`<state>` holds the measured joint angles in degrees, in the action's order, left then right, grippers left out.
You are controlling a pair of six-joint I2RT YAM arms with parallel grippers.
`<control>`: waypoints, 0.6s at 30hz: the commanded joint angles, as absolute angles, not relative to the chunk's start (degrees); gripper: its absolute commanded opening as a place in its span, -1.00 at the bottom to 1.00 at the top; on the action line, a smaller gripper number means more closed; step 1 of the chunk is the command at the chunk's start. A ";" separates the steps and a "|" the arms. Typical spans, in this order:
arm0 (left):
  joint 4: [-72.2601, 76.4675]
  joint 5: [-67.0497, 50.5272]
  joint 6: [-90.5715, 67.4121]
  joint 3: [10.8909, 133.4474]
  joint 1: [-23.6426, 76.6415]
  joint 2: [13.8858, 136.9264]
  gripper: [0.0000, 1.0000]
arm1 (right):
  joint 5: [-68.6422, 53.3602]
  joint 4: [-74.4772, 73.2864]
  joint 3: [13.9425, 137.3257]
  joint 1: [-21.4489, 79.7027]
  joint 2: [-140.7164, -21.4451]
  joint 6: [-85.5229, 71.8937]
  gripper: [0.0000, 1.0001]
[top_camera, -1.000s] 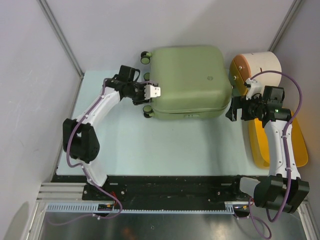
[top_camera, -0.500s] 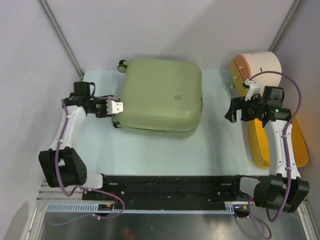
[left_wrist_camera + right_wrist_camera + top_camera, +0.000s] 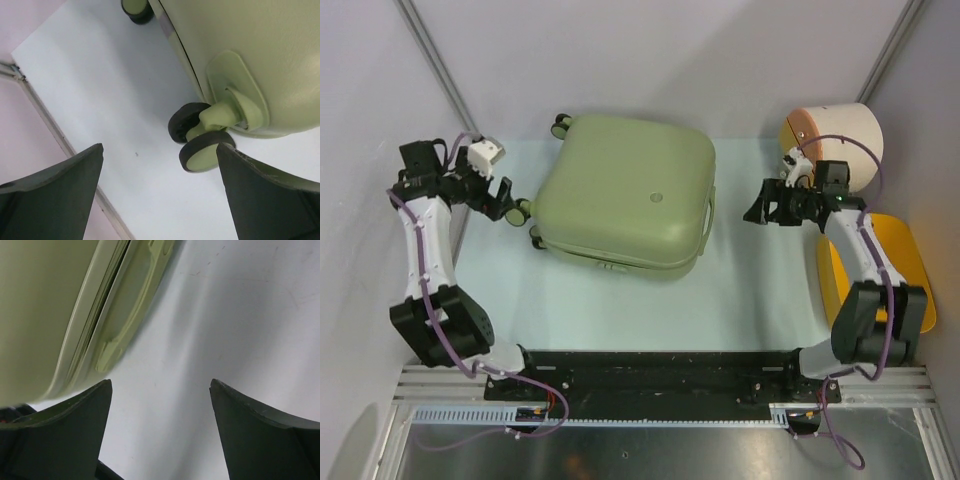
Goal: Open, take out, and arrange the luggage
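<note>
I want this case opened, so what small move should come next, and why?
Probably ease the right end effector left toward the luggage's side seam: the lid is closed, and that open end effector faces the seam without touching it.

Robot test cell, most likely in a lab

A left arm (image 3: pixel 425 250) and a right arm (image 3: pixel 865 255), white and black with purple cables, were bolted to a black base rail (image 3: pixel 660 370) at the near edge of a pale table (image 3: pixel 750 300). A slotted cable duct (image 3: pixel 650 420) ran along bare metal framing below the rail. Plain grey panels (image 3: pixel 650 50) joined by a metal corner post (image 3: pixel 442 75) closed the table in. The suitcase (image 3: pixel 625 195), a cream drum (image 3: pixel 845 130) and a yellow basket (image 3: pixel 905 255) sat there as props. The room beyond the panels could not be seen, so the lab reading was only probable.
</note>
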<state>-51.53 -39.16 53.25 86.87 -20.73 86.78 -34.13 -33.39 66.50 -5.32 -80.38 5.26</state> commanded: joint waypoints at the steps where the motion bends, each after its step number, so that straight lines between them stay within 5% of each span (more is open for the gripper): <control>1: -43.78 -43.86 33.07 83.95 -22.67 77.36 1.00 | -38.84 -19.09 65.83 -3.78 -88.58 -11.73 0.64; 10: -39.38 -50.78 2.94 61.66 -26.28 57.24 1.00 | -38.23 -0.45 65.74 3.16 -102.89 -25.56 0.41; 18: -35.34 -55.98 -3.07 49.49 -26.19 46.85 0.99 | -45.61 14.66 64.07 3.52 -112.49 -38.03 0.01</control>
